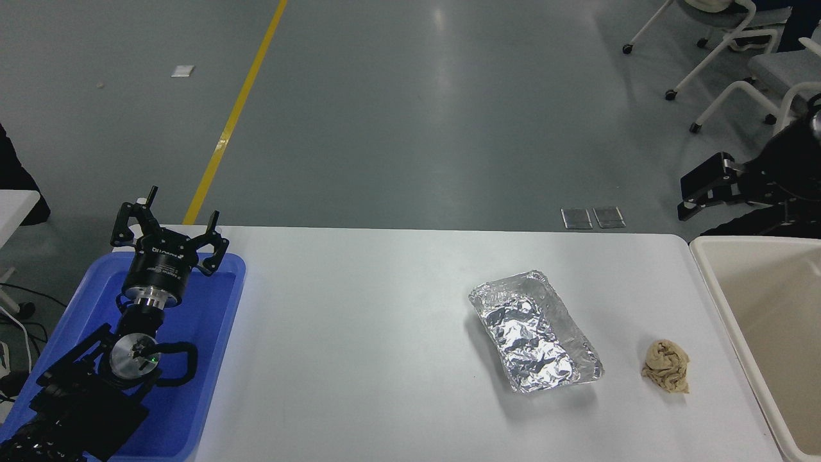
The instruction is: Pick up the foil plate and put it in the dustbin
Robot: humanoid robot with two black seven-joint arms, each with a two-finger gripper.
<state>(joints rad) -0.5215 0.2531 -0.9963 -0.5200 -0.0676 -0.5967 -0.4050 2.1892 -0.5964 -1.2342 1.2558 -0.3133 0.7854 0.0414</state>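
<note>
I see the foil plate [535, 331] lying empty on the white table [359, 333], right of centre, a crumpled tan paper ball [667, 366] just right of it. The dustbin [718, 292] stands at the right edge; what shows of its inside holds nothing. My left gripper [168, 226] hangs spread over the blue tray [211, 333]. The right gripper [689, 192] sits far right beyond the table; I cannot tell its state.

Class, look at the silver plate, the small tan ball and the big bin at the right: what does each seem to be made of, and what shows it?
The foil plate: thin aluminium foil, judging by shiny, crinkled creases. The tan ball: probably crumpled paper, matte and wrinkled. The dustbin: likely plastic, with a smooth cream rim.
</note>
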